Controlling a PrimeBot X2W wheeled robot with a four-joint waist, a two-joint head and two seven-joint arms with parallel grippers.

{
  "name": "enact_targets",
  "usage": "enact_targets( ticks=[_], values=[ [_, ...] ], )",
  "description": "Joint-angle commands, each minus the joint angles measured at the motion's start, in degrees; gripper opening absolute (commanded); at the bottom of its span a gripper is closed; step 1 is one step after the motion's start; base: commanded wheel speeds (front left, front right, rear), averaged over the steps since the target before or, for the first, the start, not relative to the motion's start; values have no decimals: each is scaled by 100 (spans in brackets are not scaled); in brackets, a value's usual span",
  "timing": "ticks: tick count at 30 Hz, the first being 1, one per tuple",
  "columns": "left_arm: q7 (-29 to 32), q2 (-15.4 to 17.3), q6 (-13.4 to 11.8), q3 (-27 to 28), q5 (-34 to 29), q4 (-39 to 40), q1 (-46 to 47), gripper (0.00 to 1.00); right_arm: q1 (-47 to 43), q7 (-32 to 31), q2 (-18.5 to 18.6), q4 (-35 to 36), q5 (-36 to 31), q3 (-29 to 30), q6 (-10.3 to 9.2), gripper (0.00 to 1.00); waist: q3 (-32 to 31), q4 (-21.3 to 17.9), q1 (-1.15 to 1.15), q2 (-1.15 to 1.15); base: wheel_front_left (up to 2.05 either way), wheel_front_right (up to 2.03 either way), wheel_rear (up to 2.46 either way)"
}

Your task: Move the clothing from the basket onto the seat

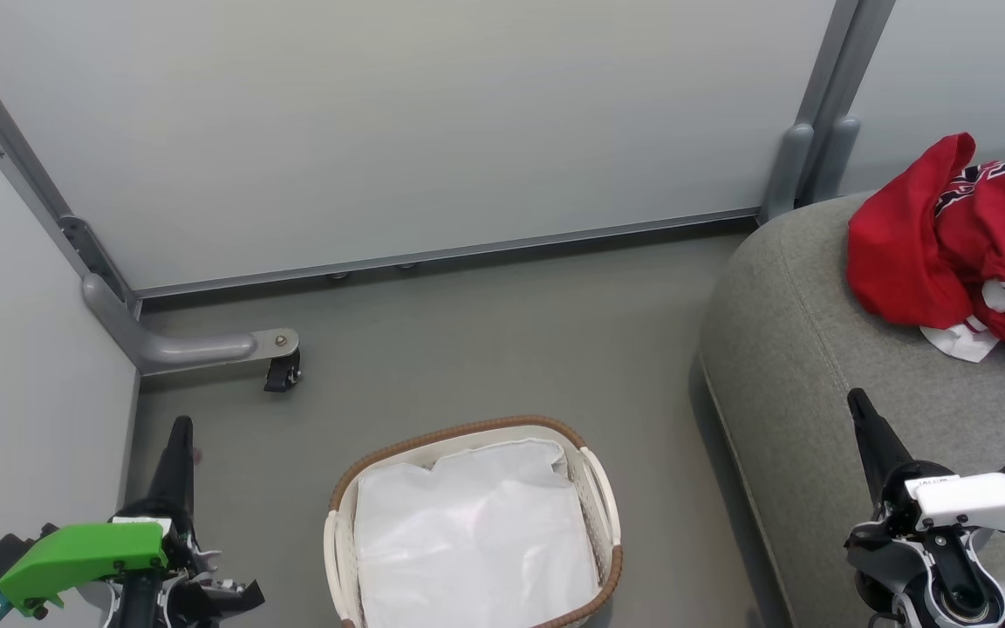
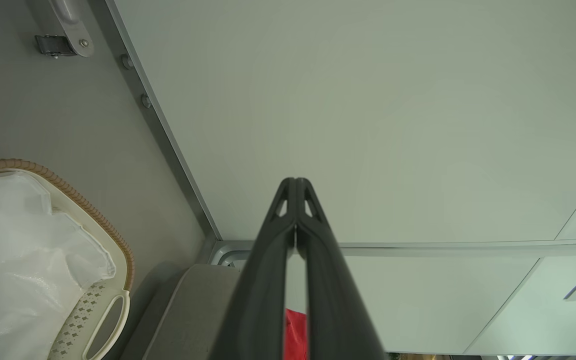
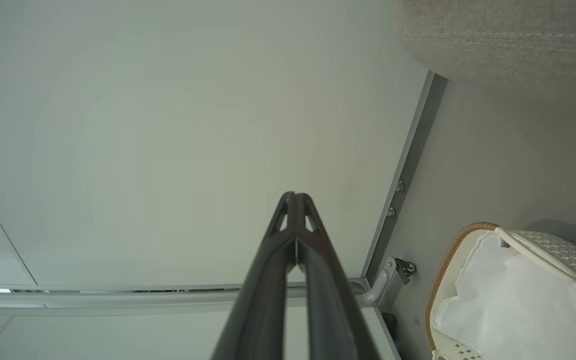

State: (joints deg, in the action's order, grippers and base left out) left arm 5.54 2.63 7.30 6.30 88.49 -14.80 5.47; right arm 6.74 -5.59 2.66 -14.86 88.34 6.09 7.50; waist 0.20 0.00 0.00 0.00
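Observation:
The red clothing (image 1: 947, 240) with white stripes lies bunched on the grey seat (image 1: 799, 349) at the right of the head view; a red sliver of the clothing (image 2: 295, 335) shows between the left fingers in the left wrist view. The white basket (image 1: 603, 506) with its brown rim stands on the floor at the bottom centre, holding just its white liner (image 1: 472, 532). My left gripper (image 1: 181, 426) is shut and empty, left of the basket. Over the seat's front part, my right gripper (image 1: 856, 397) is shut and empty. Both wrist views show fingertips pressed together: left gripper (image 2: 295, 181), right gripper (image 3: 294, 195).
Pale partition panels (image 1: 398, 122) close off the back and left. A grey foot with a black caster (image 1: 280, 373) juts onto the floor at the left corner. A grey post (image 1: 816, 157) stands behind the seat. Grey floor (image 1: 502, 349) lies between basket and panels.

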Motion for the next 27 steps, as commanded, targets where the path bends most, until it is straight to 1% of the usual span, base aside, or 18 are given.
enact_targets(
  ticks=[1, 9, 27],
  values=[
    [42, 42, 28, 26, 104, 52, 99, 0, -63, -36, 35, 50, 113, 23, -2, 0, 0, 0, 0, 0, 0, 0, 0],
    [119, 44, 34, 35, 413, 94, 121, 0, -85, -117, 38, 107, 424, 58, -2, 0, -2, 0, 0, 0, 0, 0, 0],
    [124, 43, 29, 33, 401, 86, 105, 0, -85, -115, 37, 101, 416, 57, -2, 0, -2, 0, 0, 0, 0, 0, 0]
  ],
)
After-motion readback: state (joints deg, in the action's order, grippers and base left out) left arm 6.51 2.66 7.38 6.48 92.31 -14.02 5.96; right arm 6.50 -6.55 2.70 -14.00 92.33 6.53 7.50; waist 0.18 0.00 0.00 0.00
